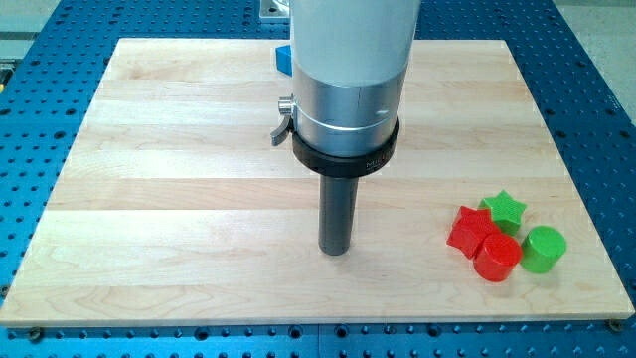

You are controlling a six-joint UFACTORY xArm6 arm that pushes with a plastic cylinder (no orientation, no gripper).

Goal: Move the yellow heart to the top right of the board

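Yellow heart: not visible anywhere on the board (149,149); it may sit behind the arm's body, cannot tell. Task looks not done as far as shown — the far right corner of the board is bare, so finding the heart and pushing it there both remain, by my judgement.

My tip (335,251) rests on the wood near the middle, toward the near edge, touching no block. It is a plain rod, nothing to open or close, nothing held.

Right of the tip, well apart, a tight cluster: red star (468,230), green star (504,207), red cylinder (497,258), green cylinder (544,248).

Far side: a blue block (284,58), mostly hidden behind the arm, shape unclear.
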